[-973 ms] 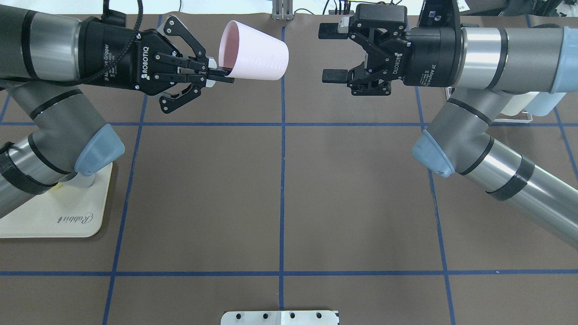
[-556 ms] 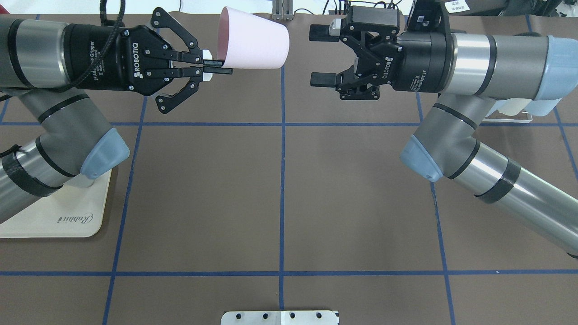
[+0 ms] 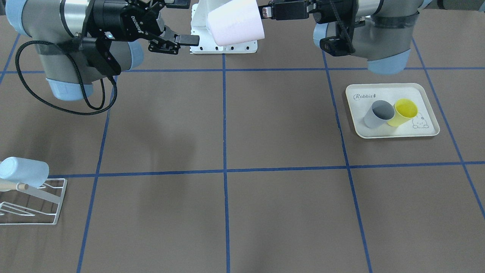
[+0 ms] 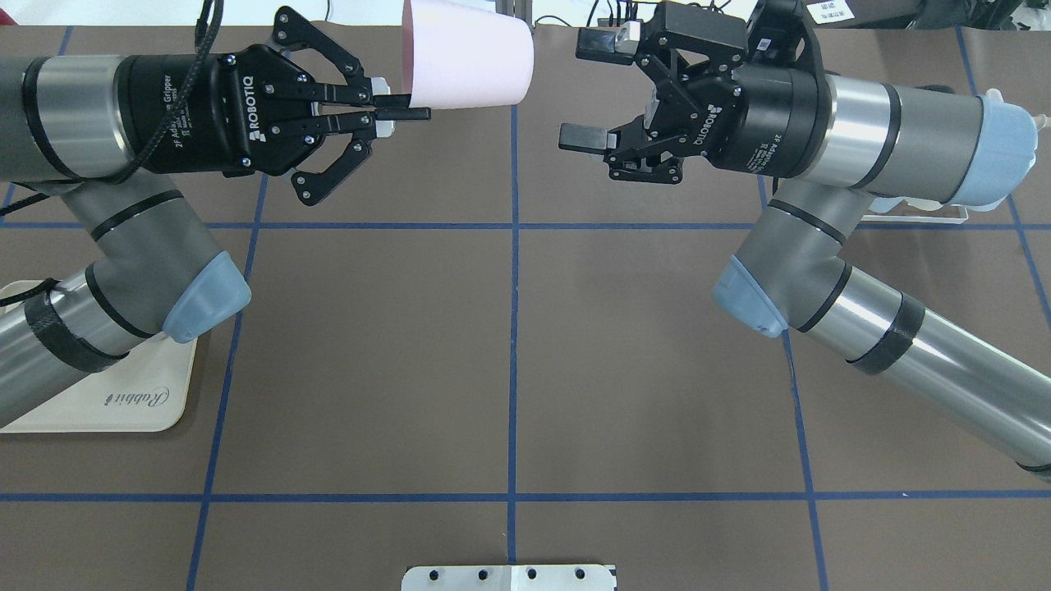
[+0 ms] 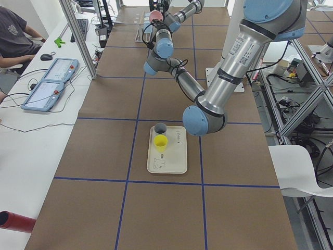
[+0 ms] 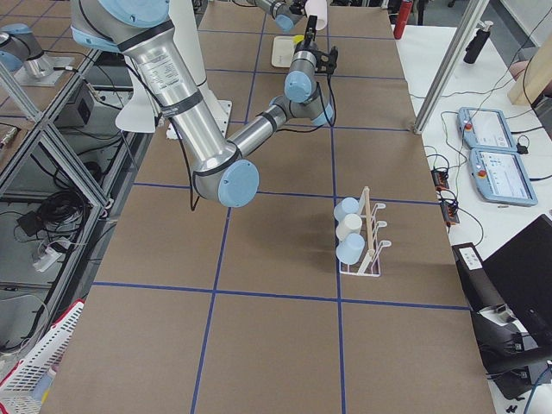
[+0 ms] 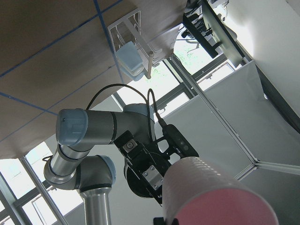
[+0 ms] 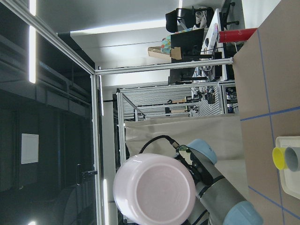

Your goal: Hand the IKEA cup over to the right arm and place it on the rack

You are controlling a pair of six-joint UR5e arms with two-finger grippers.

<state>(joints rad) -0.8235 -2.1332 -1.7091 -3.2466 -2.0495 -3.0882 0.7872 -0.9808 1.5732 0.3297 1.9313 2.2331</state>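
Observation:
A pale pink cup [image 4: 468,61] hangs on its side high over the table's far middle, its base towards the right arm. My left gripper [image 4: 410,111] is shut on the cup's rim. My right gripper [image 4: 577,89] is open and faces the cup's base with a short gap, touching nothing. In the front-facing view the cup [image 3: 235,21] lies between the left gripper [image 3: 267,11] and the right gripper [image 3: 185,22]. The right wrist view shows the cup's round base [image 8: 154,194]. The white wire rack [image 3: 34,201] stands at the table's right end and also shows in the right side view [image 6: 371,246].
A pale blue cup [image 3: 22,170] hangs on the rack; the right side view shows three cups there. A cream rabbit tray [image 3: 394,132] on the left side holds a grey cup [image 3: 379,113] and a yellow cup [image 3: 405,112]. The right arm's cable loop [image 3: 57,102] hangs low.
My left gripper has lifted the cup a little higher. My right gripper has moved closer to the cup and tilted, still open.

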